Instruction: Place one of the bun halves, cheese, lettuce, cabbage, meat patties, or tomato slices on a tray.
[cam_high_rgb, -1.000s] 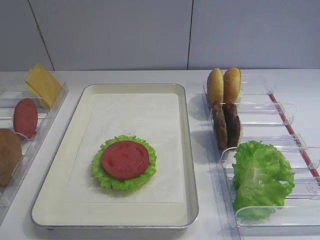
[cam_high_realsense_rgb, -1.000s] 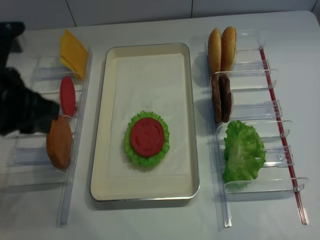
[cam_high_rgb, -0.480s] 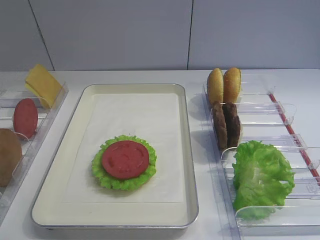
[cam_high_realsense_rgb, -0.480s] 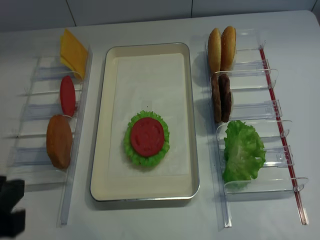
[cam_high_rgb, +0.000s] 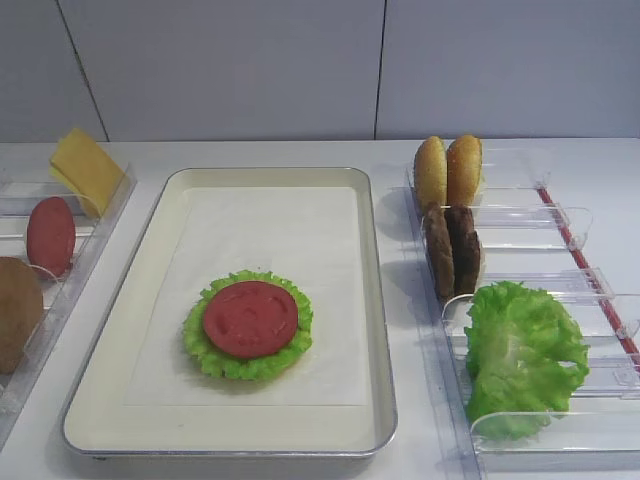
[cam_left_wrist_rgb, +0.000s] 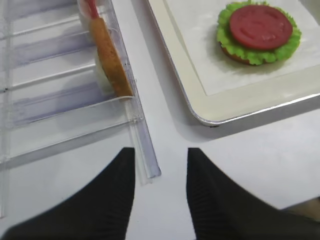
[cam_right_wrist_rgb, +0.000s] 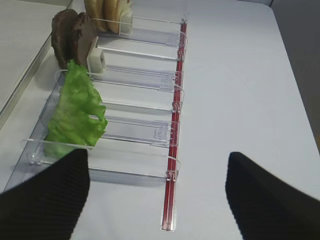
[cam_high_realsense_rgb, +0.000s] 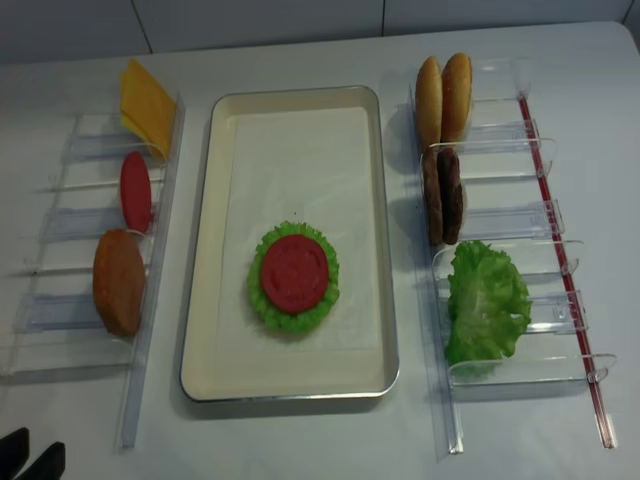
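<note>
On the cream tray lies a tomato slice on top of a lettuce leaf and a bun half. My left gripper hovers open over the near end of the left holder, below and left of the tray, holding nothing. My right gripper stands wide open and empty short of the near end of the right holder, well back from the standing lettuce.
The left clear holder carries cheese, an upright tomato slice and a bun half. The right holder carries two bun halves and two meat patties.
My left arm has pulled back from over the left holder to the table's near-left corner. The food and tray have not moved.
</note>
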